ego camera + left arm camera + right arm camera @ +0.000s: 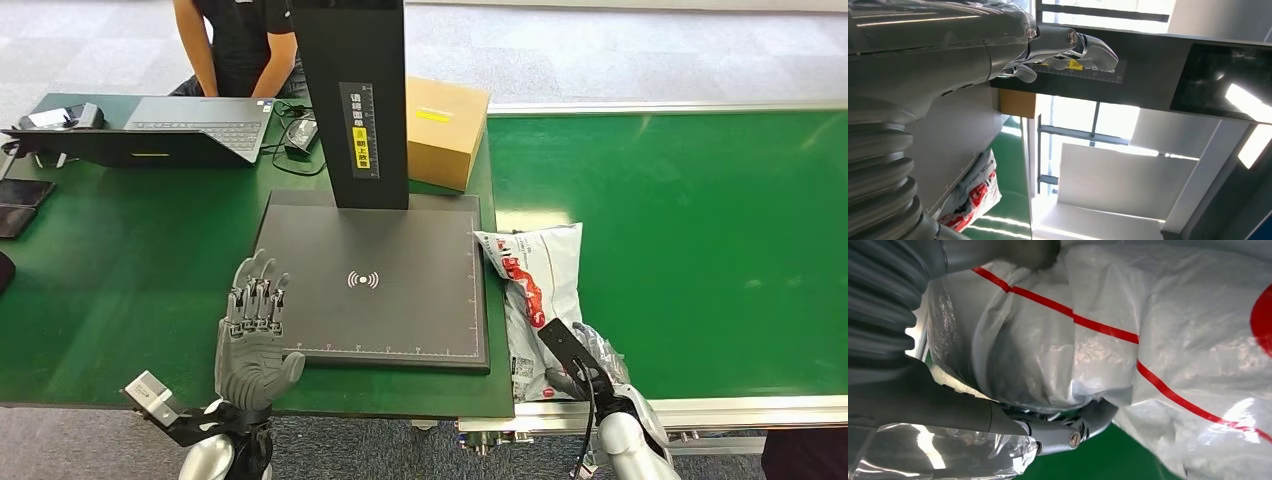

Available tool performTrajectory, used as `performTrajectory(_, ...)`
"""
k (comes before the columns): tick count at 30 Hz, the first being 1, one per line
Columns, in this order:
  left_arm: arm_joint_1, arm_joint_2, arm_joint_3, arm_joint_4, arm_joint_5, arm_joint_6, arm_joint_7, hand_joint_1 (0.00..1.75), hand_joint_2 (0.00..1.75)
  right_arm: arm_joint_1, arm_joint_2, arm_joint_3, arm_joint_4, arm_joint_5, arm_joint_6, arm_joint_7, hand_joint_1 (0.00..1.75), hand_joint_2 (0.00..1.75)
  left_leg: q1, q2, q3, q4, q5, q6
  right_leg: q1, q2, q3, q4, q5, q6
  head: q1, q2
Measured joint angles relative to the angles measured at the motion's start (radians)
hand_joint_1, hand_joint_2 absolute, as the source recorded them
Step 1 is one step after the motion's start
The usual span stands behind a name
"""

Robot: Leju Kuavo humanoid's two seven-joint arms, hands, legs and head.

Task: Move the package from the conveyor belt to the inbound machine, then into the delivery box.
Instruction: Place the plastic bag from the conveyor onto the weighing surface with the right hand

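The package [535, 290], a white plastic mailer with red print, lies on the green conveyor belt [700, 230] at its left end, one corner touching the inbound machine's dark scan plate [380, 290]. My right hand [585, 365] grips the package's near end; in the right wrist view its fingers [1063, 432] curl under the crinkled plastic [1148, 340]. My left hand [255, 335] is raised, fingers apart and holding nothing, at the plate's near left corner. From the left wrist view its fingers [1068, 47] stand straight and the package [973, 195] lies beyond the plate.
The machine's black column [355, 100] rises from the plate's far edge. A cardboard box [445, 130] stands behind it to the right. A laptop [190, 125], cables and phones [20, 200] lie on the green table at left, where a person [240, 40] sits.
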Motion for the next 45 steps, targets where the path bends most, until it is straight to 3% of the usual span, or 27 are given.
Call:
performTrajectory(18, -0.002, 0.001, 0.005, 0.0, 0.008, 0.008, 0.0, 0.0, 1.75, -0.049, -0.002, -0.011, 0.053, -0.074, -0.022, -0.086, 1.75, 1.75, 0.0, 0.0, 0.0, 0.001, 0.001, 0.001, 0.0, 0.001, 0.0, 0.0, 0.001, 0.001, 0.0, 0.0)
performTrajectory(24, 0.004, 0.001, 0.013, -0.007, 0.013, 0.019, 0.0, 0.0, 1.75, -0.048, 0.0, -0.011, 0.061, -0.176, -0.122, -0.239, 1.75, 1.75, 0.0, 0.0, -0.003, 0.001, 0.001, 0.001, 0.0, 0.001, -0.002, 0.0, 0.002, 0.001, 0.0, 0.0)
performTrajectory(30, 0.018, 0.001, 0.02, -0.027, 0.015, 0.023, 0.0, 0.0, 1.75, -0.033, 0.019, -0.017, -0.026, -0.233, -0.367, -0.454, 1.75, 1.75, 0.0, 0.0, -0.005, 0.001, 0.001, 0.001, 0.0, 0.001, -0.005, 0.001, 0.002, 0.001, 0.0, 0.0)
performTrajectory(38, 0.019, 0.001, 0.02, -0.032, 0.017, 0.017, 0.0, 0.0, 1.75, -0.001, 0.048, -0.035, -0.207, -0.231, -0.567, -0.572, 1.75, 1.75, 0.0, 0.0, -0.008, 0.001, 0.001, 0.001, 0.0, 0.001, -0.007, 0.001, 0.002, 0.001, 0.0, 0.0)
performTrajectory(45, 0.01, 0.0, 0.019, -0.032, 0.021, 0.008, 0.0, 0.0, 1.75, 0.004, 0.059, -0.036, -0.308, -0.214, -0.595, -0.589, 1.75, 1.75, 0.0, 0.0, -0.008, 0.001, 0.001, 0.001, 0.0, 0.001, -0.007, 0.001, 0.002, 0.001, 0.0, 0.0)
